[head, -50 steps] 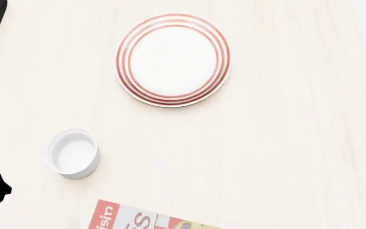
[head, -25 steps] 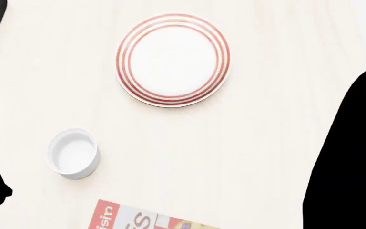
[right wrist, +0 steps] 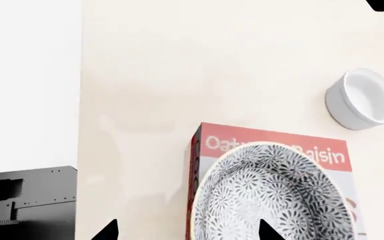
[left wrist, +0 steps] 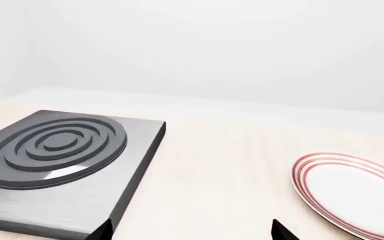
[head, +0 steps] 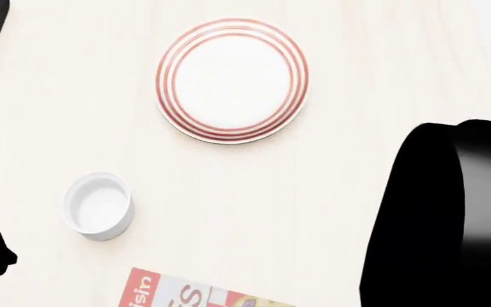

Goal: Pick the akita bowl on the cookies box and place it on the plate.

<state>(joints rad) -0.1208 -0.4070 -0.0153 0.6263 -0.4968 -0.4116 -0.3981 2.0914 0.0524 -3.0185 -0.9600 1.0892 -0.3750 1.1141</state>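
Speckled grey-white round bowl [right wrist: 272, 197] sits on red-white cookie carton [right wrist: 209, 145] nr desk [right wrist: 178, 60] edge; tool states: can't tell.

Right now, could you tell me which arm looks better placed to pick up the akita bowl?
Probably the right. Its wrist view looks straight at the akita bowl sitting on the cookies box, with the right gripper fingertips open beside it. The left wrist view shows only the plate and a stove burner.

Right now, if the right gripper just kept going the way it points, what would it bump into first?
Most likely the bowl sitting on the cookies box: its fingertips frame the bowl's rim. Depth is unclear, though.
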